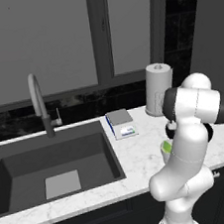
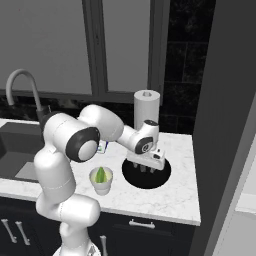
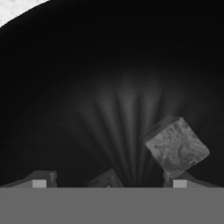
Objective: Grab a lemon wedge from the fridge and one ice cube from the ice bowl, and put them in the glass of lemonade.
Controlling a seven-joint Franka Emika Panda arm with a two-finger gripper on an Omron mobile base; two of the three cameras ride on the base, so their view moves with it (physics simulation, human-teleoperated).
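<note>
Lemon wedge (image 2: 101, 175) already sits in the glass of lemonade (image 2: 101, 181), on the bench just beside the ice bowl (image 2: 146, 173), on the sink side of it. So, judging from that, the fridge half of the job looks done; the ice half is what's left.

End effector (image 2: 147, 169) is down inside the ice bowl, pointing at its dark floor. In the hand view one ice cube (image 3: 176, 148) lies tilted on a corner, right next to the right fingertip (image 3: 180, 181), touching or nearly so; can't tell which. A second greyish lump (image 3: 105, 178) shows between the tips, prob. another cube, too cut off to be sure. Fingers stand fairly wide apart w/ nothing clamped between them, so no grip yet.

Still to do, as far as can be judged: centre on one cube, close, lift it out of the ice bowl, carry it over to the glass, drop it in. Cube is off to one side of the gap, so it prob. needs a small sideways shift first.

Paper towel roll (image 2: 146, 107) stands behind the ice bowl.
</note>
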